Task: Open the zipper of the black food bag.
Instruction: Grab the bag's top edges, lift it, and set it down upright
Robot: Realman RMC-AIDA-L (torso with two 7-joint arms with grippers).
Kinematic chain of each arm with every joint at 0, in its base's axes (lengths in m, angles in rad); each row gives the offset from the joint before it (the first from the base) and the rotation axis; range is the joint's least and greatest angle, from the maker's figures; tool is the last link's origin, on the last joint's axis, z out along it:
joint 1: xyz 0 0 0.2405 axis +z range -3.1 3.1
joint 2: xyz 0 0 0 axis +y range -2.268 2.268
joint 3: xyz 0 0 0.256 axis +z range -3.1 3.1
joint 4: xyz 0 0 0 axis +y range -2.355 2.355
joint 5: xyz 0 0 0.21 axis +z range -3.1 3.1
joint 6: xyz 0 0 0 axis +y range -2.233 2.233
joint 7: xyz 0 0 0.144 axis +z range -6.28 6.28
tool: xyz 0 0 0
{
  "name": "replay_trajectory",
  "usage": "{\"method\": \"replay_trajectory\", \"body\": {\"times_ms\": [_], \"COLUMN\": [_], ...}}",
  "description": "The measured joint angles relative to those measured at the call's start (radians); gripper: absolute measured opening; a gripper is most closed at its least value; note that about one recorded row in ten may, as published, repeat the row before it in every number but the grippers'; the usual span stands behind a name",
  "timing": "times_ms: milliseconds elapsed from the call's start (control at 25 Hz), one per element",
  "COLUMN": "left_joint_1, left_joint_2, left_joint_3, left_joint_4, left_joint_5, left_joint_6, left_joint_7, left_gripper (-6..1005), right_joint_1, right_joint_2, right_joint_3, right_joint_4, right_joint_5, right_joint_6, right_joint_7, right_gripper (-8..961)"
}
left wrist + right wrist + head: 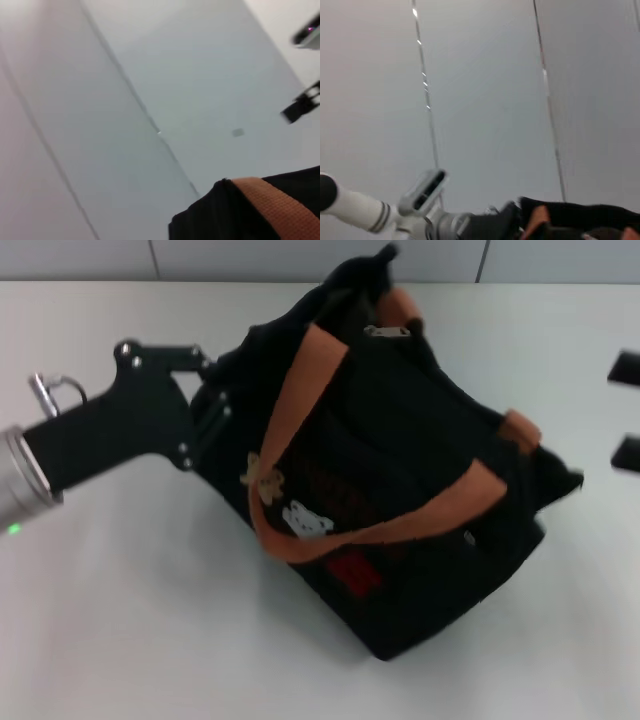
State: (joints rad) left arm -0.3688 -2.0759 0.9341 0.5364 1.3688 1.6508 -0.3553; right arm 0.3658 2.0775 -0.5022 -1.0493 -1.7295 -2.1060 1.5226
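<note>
The black food bag (400, 490) lies tilted on the white table, its rust-orange handles (300, 390) draped over it and its bear patches and red label (352, 572) facing me. A small silver piece (389, 331) shows at its far top; I cannot make out the zipper line itself. My left gripper (212, 395) is shut on the bag's left end. My right gripper (626, 410) stands open at the right edge, apart from the bag. The left wrist view shows a bag corner (225, 215) with a handle. The right wrist view catches the bag's edge (580, 215).
A white tabletop (130, 620) surrounds the bag, with a pale wall (300, 255) behind it. My left arm's silver wrist (20, 480) reaches in from the left edge. It also appears low in the right wrist view, as the left arm (365, 210).
</note>
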Motion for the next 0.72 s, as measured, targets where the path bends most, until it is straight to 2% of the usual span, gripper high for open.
{"method": "replay_trajectory", "body": {"times_ms": [40,200,320,400,520,720], "left_joint_1": [0.001,0.007,0.011,0.009,0.005,0.001], "left_joint_2": [0.0,0.002,0.003,0.002,0.002,-0.001], "left_joint_3": [0.011,0.045,0.054,0.054,0.054,0.056], "left_joint_4": [0.043,0.189,0.253,0.269,0.27,0.263], "left_joint_5": [0.0,0.0,0.001,-0.001,-0.002,-0.005], "left_joint_6": [0.0,0.005,0.009,0.021,0.023,0.024], "left_joint_7": [0.001,0.002,0.012,0.033,0.037,0.062], "left_gripper": [113,106,106,106,107,107], "right_joint_1": [0.0,0.057,0.089,0.133,0.154,0.197], "right_joint_2": [0.0,-0.005,-0.01,-0.012,-0.008,-0.003], "right_joint_3": [0.0,-0.046,-0.076,-0.13,-0.168,-0.248], "right_joint_4": [0.0,-0.203,-0.269,-0.345,-0.381,-0.372], "right_joint_5": [0.0,-0.011,-0.03,-0.079,-0.117,-0.148], "right_joint_6": [0.0,0.066,0.082,0.093,0.109,0.163], "right_joint_7": [0.0,0.089,0.134,0.179,0.191,0.254], "right_gripper": [838,839,838,836,834,830]}}
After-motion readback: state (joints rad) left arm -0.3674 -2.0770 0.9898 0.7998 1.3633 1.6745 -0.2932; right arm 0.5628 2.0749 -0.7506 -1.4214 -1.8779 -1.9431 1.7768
